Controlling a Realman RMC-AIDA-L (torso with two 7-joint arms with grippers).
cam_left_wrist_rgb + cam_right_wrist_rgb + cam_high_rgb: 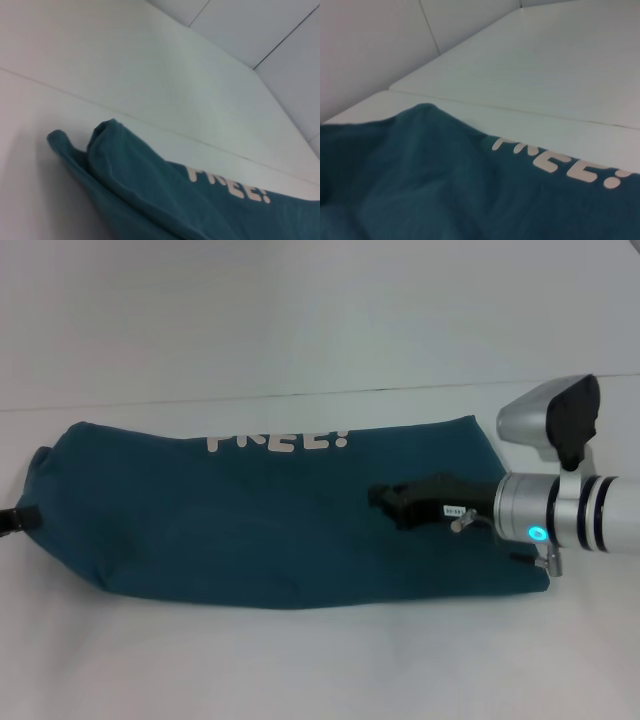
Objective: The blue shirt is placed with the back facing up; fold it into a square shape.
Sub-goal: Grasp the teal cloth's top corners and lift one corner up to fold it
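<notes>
Head camera high, looking forward-down over whole blue shirt [270, 520]. Both wrist cameras low, close, skimming fabric from opposite ends. All three share white lettering [277, 441].

Right pincer [385, 498] extended leftward; left pincer [12, 519] at edge.

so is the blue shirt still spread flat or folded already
Folded, but not square yet: the blue shirt lies as a long band across the table, its white lettering cut off at the far fold. The right gripper rests on it.
</notes>
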